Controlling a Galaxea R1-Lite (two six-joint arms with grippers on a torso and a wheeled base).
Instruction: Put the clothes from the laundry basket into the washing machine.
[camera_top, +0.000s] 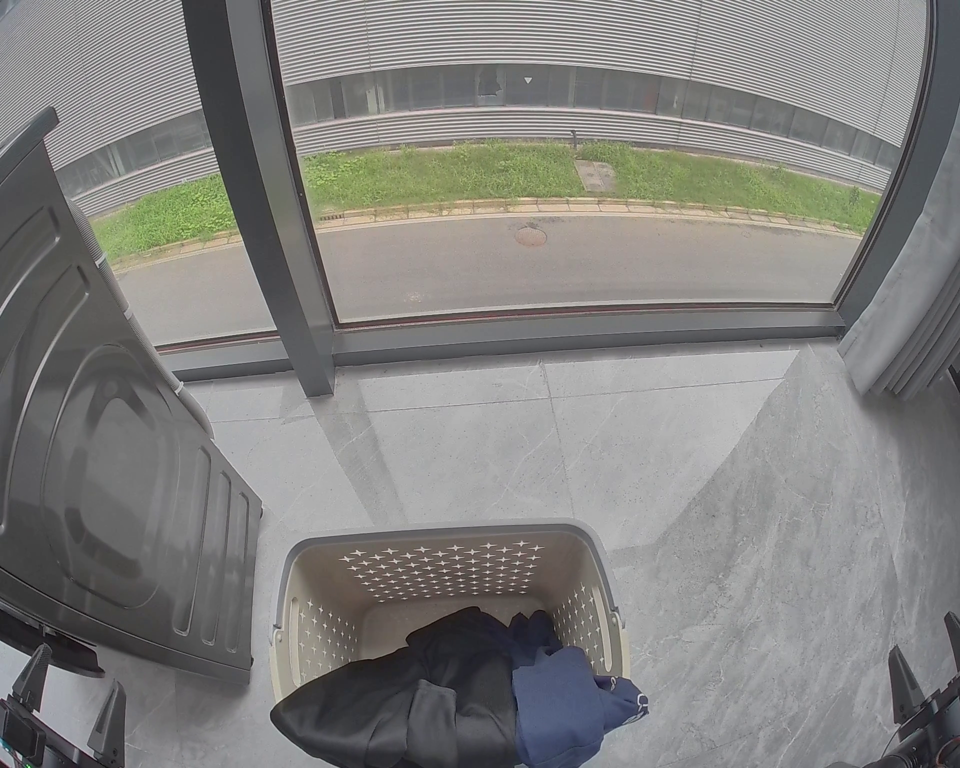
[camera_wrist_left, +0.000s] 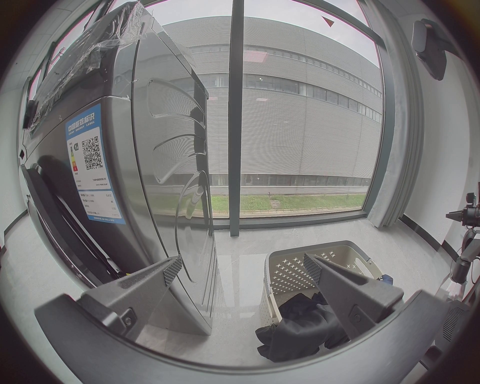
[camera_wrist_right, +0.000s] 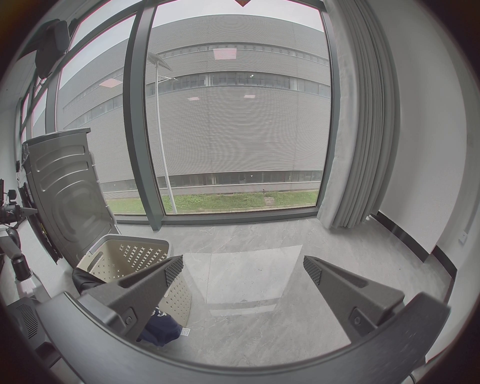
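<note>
Washing machine (camera_top: 110, 480): it stands just left of the laundry basket, with its side panel turned to the basket. Its front faces my side, and I cannot tell if the door is open. If the door is shut or only partly open, the clothes would hit it and fall.

Left gripper (camera_wrist_left: 240, 262): it hangs low, to the near left of the basket, with fingers spread wide and holding nothing. The machine's side is close, so a wide swing toward the basket could knock against the panel.

Laundry basket (camera_top: 440, 535): it sits on the floor (camera_top: 700, 480) and looks light. A push on its rim could make it slide or tip.

Black clothes (camera_top: 410, 700): they are piled at the near end of the basket and hang over its near rim. The pieces seem tangled, so pulling one may drag others out onto the floor.

Blue garment (camera_top: 560, 700): it lies at the right of the black clothes, with one corner draped outside the basket's right rim. A shallow pinch could slip off the loose fabric.

Right gripper (camera_wrist_right: 242, 262): it hangs low, well to the right of the basket, with fingers spread apart and empty. Both arms going into the basket together could collide.
</note>
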